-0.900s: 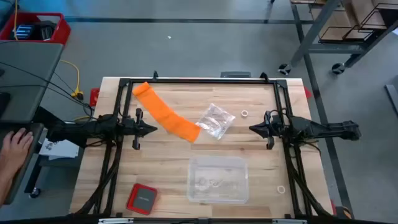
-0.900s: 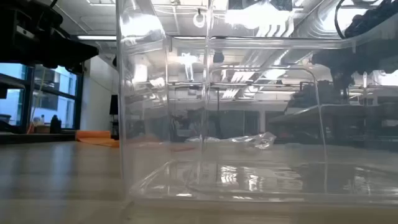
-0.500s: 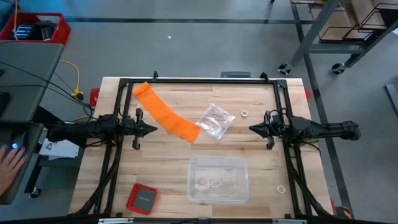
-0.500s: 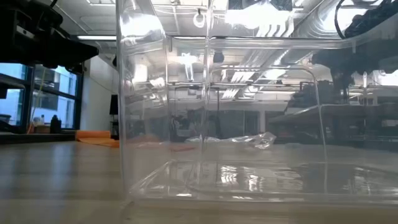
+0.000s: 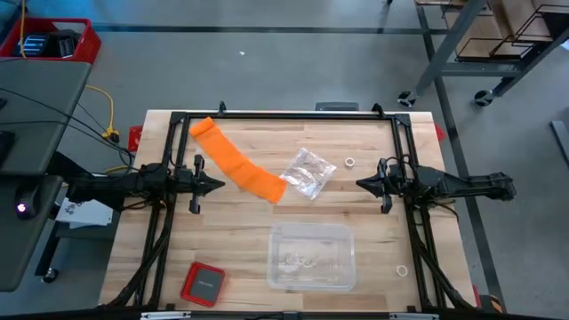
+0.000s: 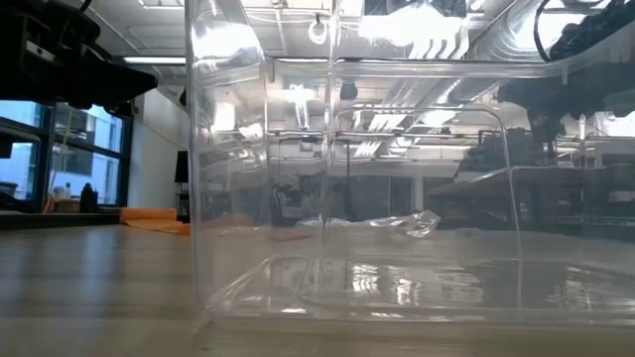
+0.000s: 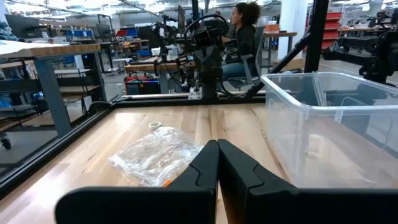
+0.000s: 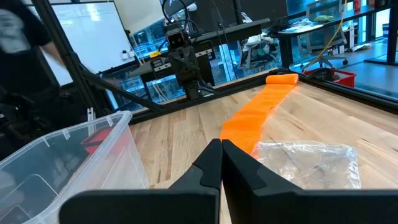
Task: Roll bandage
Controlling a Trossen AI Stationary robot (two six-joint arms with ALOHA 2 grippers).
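- On the tabletop (image 5: 240, 240), the orange bandage (image 5: 236, 163) is laid flat, unrolled, between both arms.
- The left pincer (image 5: 216, 185) and right pincer (image 5: 362, 185) are clenched, empty.
- One end is best pinned before rolling is begun.

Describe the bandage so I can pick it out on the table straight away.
On the wooden table, look at the far half, toward the left arm's side. The bandage lies there unrolled, a long flat strip running diagonally, one end touching the crinkled clear plastic bag. It is the only bright orange fabric.

Closed right tool (image 8: 221, 163) facing flat bandage (image 8: 256, 116), plastic bag (image 8: 310, 163).
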